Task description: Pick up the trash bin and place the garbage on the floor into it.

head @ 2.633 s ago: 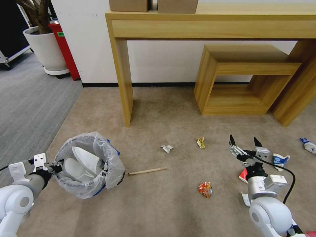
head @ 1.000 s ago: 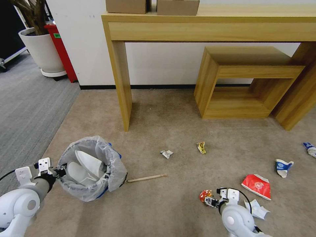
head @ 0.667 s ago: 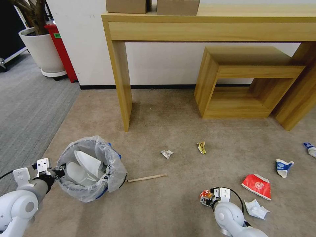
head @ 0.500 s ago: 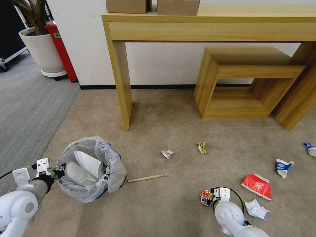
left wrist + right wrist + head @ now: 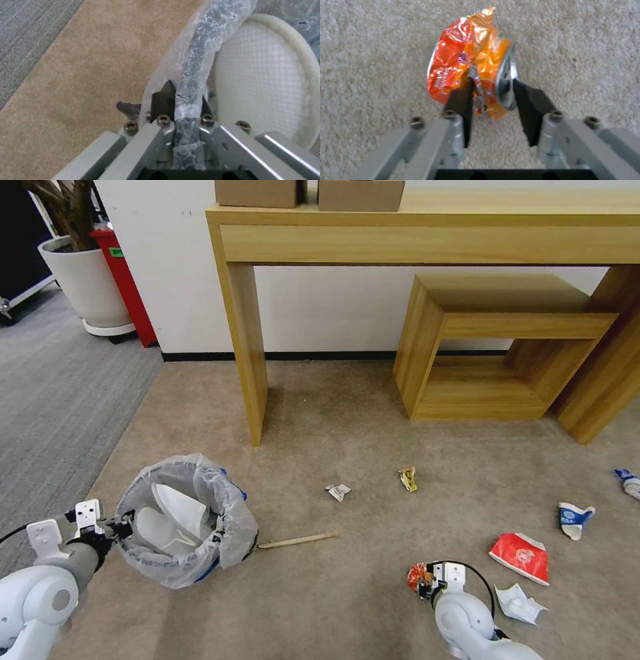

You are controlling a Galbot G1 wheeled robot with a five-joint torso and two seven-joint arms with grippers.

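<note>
1. Far left first: the left gripper (image 5: 119,527) sits low at the near-left, pinched tight on the rim of the trash bin (image 5: 230,527). In the left wrist view its black fingers (image 5: 162,100) squeeze the bagged rim from both sides.
2. The bin is on the tan carpet (image 5: 347,607), near-left of the scene, tilted a bit toward the arm (bag liner bunched all around the top, blue edge peeking out on its right side). A white slipper (image 5: 175,505) lies inside it.
3. Just right of the bin, a wooden stick (image 5: 297,541) lies flat on the carpet, its left end almost at the bin.
4. Farther off, around the middle: a small white wrapper (image 5: 339,491) and a yellow wrapper (image 5: 407,479), well apart from each other.
5. The right gripper (image 5: 423,582) is down at the near side, right of centre. Its fingers (image 5: 530,105) are closing on a crushed orange can (image 5: 470,65), one finger on each side (the can's still touching the carpet as far as I can tell).
6. Right of that arm: a red carton (image 5: 521,557) and crumpled white paper (image 5: 517,603) just near of it.
7. Farther right, a blue-white wrapper (image 5: 573,517), and another one (image 5: 627,481) at the right edge.
</note>
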